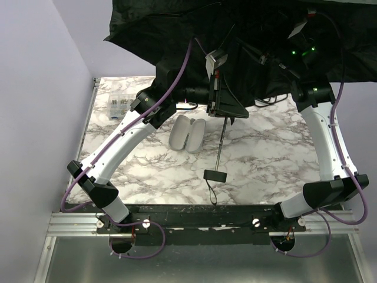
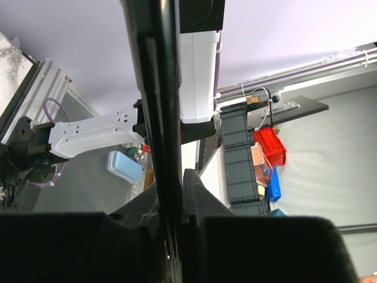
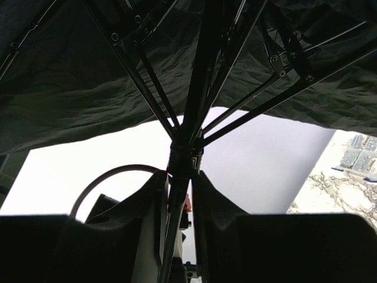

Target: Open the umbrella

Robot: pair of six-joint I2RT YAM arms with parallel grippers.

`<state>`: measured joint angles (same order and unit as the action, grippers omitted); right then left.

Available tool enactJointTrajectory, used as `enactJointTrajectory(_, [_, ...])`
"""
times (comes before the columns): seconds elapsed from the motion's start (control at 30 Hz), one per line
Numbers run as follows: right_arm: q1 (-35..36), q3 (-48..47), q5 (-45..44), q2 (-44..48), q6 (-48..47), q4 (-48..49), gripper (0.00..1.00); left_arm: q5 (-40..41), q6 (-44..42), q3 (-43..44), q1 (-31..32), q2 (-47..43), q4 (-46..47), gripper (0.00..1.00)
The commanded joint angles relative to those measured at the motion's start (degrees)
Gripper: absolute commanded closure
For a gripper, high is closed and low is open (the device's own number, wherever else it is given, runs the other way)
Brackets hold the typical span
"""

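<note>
The umbrella's black canopy is spread wide across the back of the table. Its thin shaft slants down to the black handle, which hangs above the marble with its strap trailing. My left gripper is shut on the shaft just below the canopy. In the left wrist view the shaft runs between the closed fingers. My right gripper is under the canopy. In the right wrist view it is part open around the shaft just below the runner, where the ribs fan out under the fabric.
The open, pale hinged case lies on the marble table beside the shaft. A clear compartment box sits at the back left and shows in the right wrist view. A purple wall stands on the left.
</note>
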<state>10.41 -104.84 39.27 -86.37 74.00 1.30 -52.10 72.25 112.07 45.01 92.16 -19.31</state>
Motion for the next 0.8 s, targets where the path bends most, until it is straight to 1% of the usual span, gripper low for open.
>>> enactJointTrajectory(0.0, [-0.13,-1.15,-4.15,-1.07,-2.54,-1.02,0.70,-5.28,-3.63,1.92,1.25,-0.91,3.10,1.00])
enactJointTrajectory(0.2, [-0.13,-2.83,-8.27,-1.28,-4.42,-5.73,0.62,-4.81,-3.77,2.39,2.49,-0.19,3.27,1.00])
enactJointTrajectory(0.37, [-0.14,-2.51,-11.81,-0.24,-5.17,-7.05,0.63,-4.29,-3.95,2.97,3.58,0.50,3.23,1.00])
enactJointTrajectory(0.5, [-0.15,-2.33,-11.67,0.26,-5.94,-8.58,0.70,-3.97,-4.17,3.20,4.18,0.77,2.67,1.00])
enactJointTrajectory(0.53, [-0.15,-2.04,-11.75,0.54,-6.03,-8.76,0.74,-3.93,-4.45,3.39,4.28,0.86,2.22,1.00])
enactJointTrajectory(0.57, [-0.13,-1.51,-11.99,0.94,-6.14,-8.77,0.81,-3.81,-4.92,3.54,4.38,0.90,1.32,1.00])
enactJointTrajectory(0.6, [-0.13,-1.15,-12.16,1.39,-6.23,-8.78,0.91,-3.48,-5.65,3.75,4.46,0.91,0.11,1.00])
enactJointTrajectory(0.63, [-0.14,-0.91,-12.27,1.65,-6.39,-8.79,0.98,-3.03,-6.38,3.98,4.47,0.86,-1.35,1.00])
enactJointTrajectory(0.67, [-0.14,-0.81,-12.20,2.07,-6.59,-8.88,0.99,-2.20,-7.72,4.35,4.39,0.78,-3.62,0.97])
enactJointTrajectory(0.7, [-0.12,-0.85,-12.12,2.31,-6.97,-8.96,0.99,-1.27,-8.87,4.67,4.38,0.48,-5.46,0.88])
enactJointTrajectory(0.73, [-0.13,-0.89,-12.11,2.64,-7.44,-9.18,0.99,0.03,-10.23,5.09,4.38,0.32,-7.91,0.74])
enactJointTrajectory(0.77, [-0.15,-0.98,-12.39,3.05,-8.06,-9.48,0.99,1.62,-11.54,5.79,4.38,0.21,-10.27,0.65])
